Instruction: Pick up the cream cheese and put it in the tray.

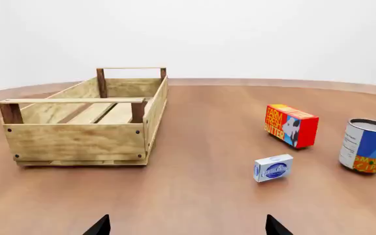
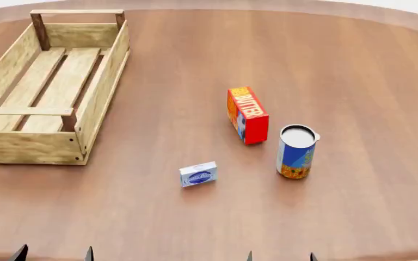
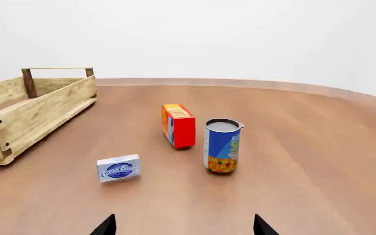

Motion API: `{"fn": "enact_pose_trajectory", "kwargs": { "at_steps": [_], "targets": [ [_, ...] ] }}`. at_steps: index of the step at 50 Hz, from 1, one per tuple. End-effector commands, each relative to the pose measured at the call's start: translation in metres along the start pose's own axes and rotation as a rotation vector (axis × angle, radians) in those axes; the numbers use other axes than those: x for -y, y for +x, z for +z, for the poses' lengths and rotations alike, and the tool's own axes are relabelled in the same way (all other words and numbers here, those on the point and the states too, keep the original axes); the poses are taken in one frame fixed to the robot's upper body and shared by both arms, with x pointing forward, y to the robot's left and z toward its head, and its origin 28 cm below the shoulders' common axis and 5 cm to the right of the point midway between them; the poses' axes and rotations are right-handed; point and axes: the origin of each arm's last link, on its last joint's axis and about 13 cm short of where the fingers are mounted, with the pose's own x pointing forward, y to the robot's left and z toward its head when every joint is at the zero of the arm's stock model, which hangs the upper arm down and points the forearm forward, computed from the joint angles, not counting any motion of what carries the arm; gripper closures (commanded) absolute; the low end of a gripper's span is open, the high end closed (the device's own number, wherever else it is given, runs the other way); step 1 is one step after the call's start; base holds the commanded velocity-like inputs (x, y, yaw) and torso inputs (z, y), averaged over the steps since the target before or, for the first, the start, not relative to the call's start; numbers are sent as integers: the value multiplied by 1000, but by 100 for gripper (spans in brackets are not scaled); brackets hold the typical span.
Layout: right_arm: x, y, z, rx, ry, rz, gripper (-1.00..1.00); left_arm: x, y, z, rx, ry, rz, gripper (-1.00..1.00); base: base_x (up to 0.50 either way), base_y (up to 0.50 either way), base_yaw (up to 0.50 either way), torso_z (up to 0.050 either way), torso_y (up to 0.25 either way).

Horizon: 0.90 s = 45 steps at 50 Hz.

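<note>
Cream cheese point(image 2: 198, 174): standing on a long edge on my table point(image 2: 354, 65), out ahead of both sets of jaws and roughly between them, well apart from each, bare wood on every side of it.
Tray point(image 2: 100, 92): far off to the left, beyond my left gripper point(image 2: 54, 254), long side toward the cream cheese, wide open strip of table between the two.
Butter box point(image 2: 247, 115): standing on edge past the cream cheese, a bit right, not touching it.
Can point(image 2: 296, 151): upright just beside the butter box, ahead of my right gripper point(image 2: 280, 255), small gap between them.
Left jaws: only the two dark tips peek in, spread wide, nothing held.
Right jaws: same deal, tips wide apart, nothing held.
Table edge: curves round well behind the tray.
</note>
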Motion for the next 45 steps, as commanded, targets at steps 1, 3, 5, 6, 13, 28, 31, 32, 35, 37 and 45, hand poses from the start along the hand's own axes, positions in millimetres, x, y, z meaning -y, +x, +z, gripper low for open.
{"fn": "enact_pose_trajectory", "kwargs": {
  "at_steps": [1, 3, 5, 6, 13, 28, 31, 32, 35, 37, 45],
  "targets": [
    [0, 0, 0, 0, 0, 0, -100, -3, 2, -3, 1, 0, 12, -100, 0, 0, 0, 0, 0],
    [0, -1, 1, 8, 7, -3, -100, 0, -2, 2, 16, 0, -6, -100, 0, 0, 0, 0, 0],
    [-2, -4, 1, 19, -1, -10, -100, -2, -3, 1, 13, -2, -11, -100, 0, 0, 0, 0, 0],
    [-2, -8, 3, 35, 4, 3, -100, -3, -5, 2, 21, -5, -7, -100, 0, 0, 0, 0, 0],
    [-2, -19, 16, 181, -6, -39, -100, -3, -13, 13, 149, 21, 36, -100, 0, 0, 0, 0, 0],
    [0, -42, 33, 371, -9, -93, -100, -6, -41, 33, 393, 36, 82, -100, 0, 0, 0, 0, 0],
    [2, -46, 37, 431, -3, -111, -100, -7, -49, 36, 474, 75, 93, -100, 0, 0, 0, 0, 0],
    [2, -47, 37, 446, -8, -116, -100, -7, -50, 36, 493, 78, 99, -100, 0, 0, 0, 0, 0],
    [3, -50, 39, 492, 0, -115, -100, -10, -52, 38, 538, 47, 109, -100, 0, 0, 0, 0, 0],
    [3, -51, 39, 503, 9, -118, -100, -11, -53, 39, 562, 41, 117, -100, 0, 0, 0, 0, 0],
    [3, -52, 40, 550, 15, -123, -100, -13, -58, 40, 629, 37, 118, -100, 0, 0, 0, 0, 0]
  ]
}}
